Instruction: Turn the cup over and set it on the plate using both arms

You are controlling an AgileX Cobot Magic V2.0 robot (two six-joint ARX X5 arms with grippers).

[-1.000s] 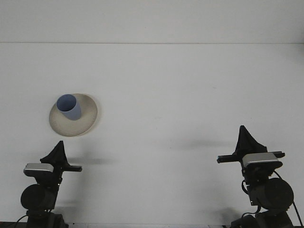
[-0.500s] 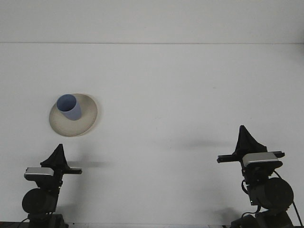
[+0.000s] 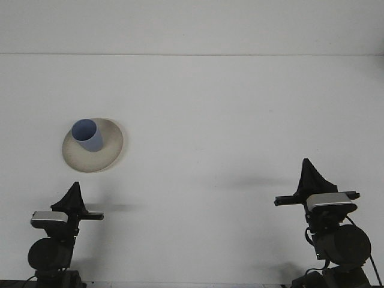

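A blue cup point(image 3: 87, 135) stands upright, mouth up, on the left part of a beige plate point(image 3: 108, 151) at the table's left. My left gripper point(image 3: 74, 191) sits well below the plate near the front edge, its dark fingers together in a point, holding nothing. My right gripper point(image 3: 308, 168) is far to the right, also drawn back near the front edge, its fingers meeting in a point with nothing in them. Both grippers are clear of the cup and plate.
The white table point(image 3: 228, 120) stretches to a back edge where it meets a white wall point(image 3: 192, 24). The two arm bases stand at the bottom corners.
My left gripper has drawn back slightly toward the front edge and then stopped. The cup, plate and right arm have stayed where they were.
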